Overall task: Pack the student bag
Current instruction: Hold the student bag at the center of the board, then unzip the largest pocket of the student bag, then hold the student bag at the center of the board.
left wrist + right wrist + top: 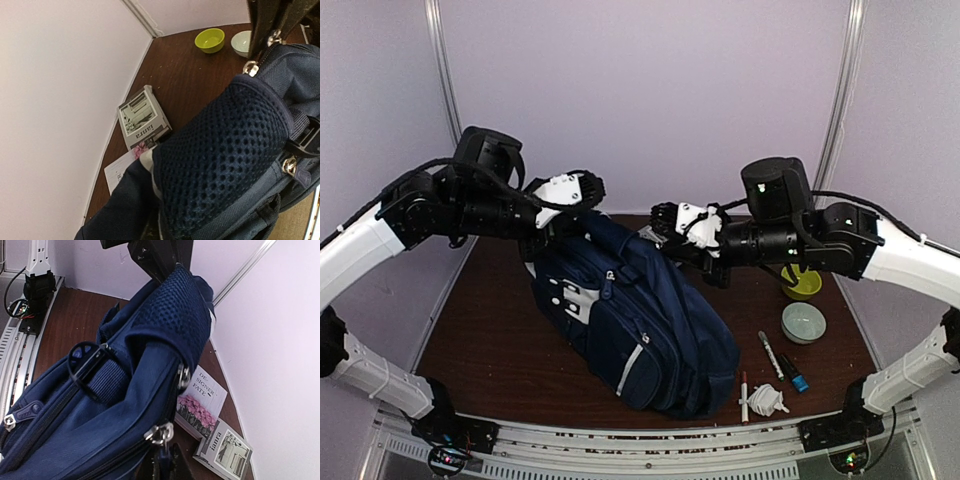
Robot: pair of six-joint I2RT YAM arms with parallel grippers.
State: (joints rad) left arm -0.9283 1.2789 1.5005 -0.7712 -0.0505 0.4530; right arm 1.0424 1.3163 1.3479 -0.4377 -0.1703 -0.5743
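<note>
The left end effector has its fingers pressed together on the padded mesh edge at the top of the student bag. From the right wrist it shows as a dark clamp biting the highest fold. The right end effector is pinched tight as well, on the bag's rim just beside a metal zipper pull.

Between the two grips the rear of the bag hangs raised. Its bulk rests on the table, lying diagonally across the middle with the front pocket and pale stripe toward the near edge.

Behind the bag, by the back wall, lies a grey book. Touching it is a book with pink flowers on its cover, which the bag partly overhangs.

To the right of the bag a lime-green bowl and a pale bowl sit near each other. Nearer the front edge lie a white marker and a dark marker with a blue end. A thin red-tipped pen lies just beside a crumpled white bundle.
</note>
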